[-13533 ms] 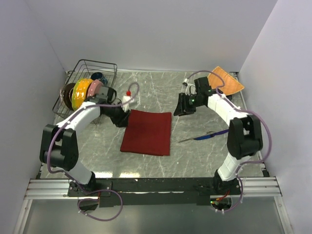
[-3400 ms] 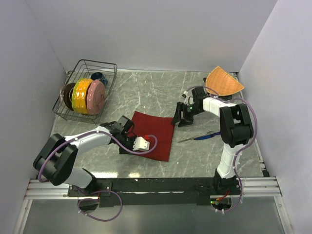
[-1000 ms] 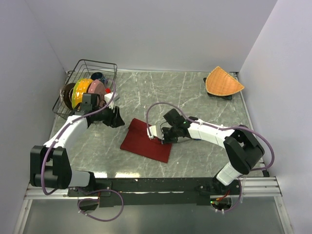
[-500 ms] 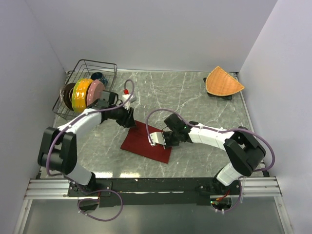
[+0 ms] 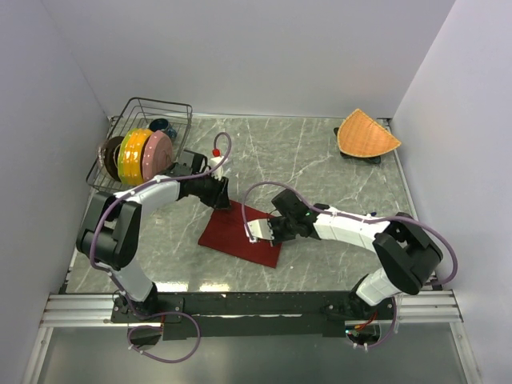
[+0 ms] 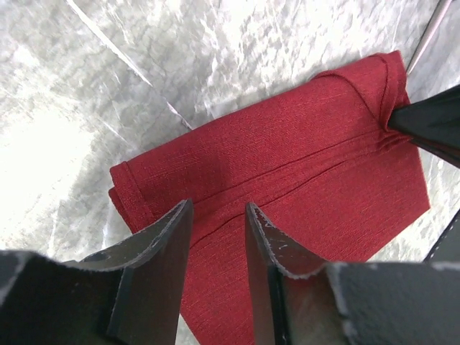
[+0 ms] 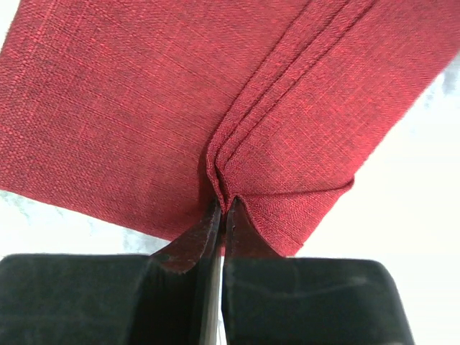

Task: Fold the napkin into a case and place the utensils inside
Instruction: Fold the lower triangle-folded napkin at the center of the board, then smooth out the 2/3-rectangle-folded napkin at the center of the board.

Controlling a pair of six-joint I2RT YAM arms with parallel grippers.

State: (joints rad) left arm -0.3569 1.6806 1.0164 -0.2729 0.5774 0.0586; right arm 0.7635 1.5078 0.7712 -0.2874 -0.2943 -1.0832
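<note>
Arms at work on a place setting: a dark red, plain cloth napkin (image 5: 234,240) lies mostly flat, with a few pleats, on the grey marble-patterned table (image 5: 320,160), to the right of the black wire dish rack (image 5: 180,106) and nearer the arms' bases. The left gripper (image 6: 219,208) hovers over the napkin's end nearest the rack. Its two black fingers are apart, with a crease in the cloth running between them; whether the tips touch the cloth cannot be told. On the side of the napkin away from the rack, the right gripper (image 7: 221,205) has its fingers pressed together on the cloth. They pinch several stacked layers into a small peak at the edge, beside a folded-over corner. Pleat lines run from that pinch back across the napkin toward the rack end. A slim silver metal handle (image 6: 430,36) shows on the table just beyond the napkin's side away from the rack; which utensil it belongs to cannot be told. The rack holds upright round plates, one orange-yellow (image 5: 132,154) and one pink (image 5: 158,150). An orange woven fan-shaped mat (image 5: 366,134) lies well apart from the rack, at the opposite far corner.
</note>
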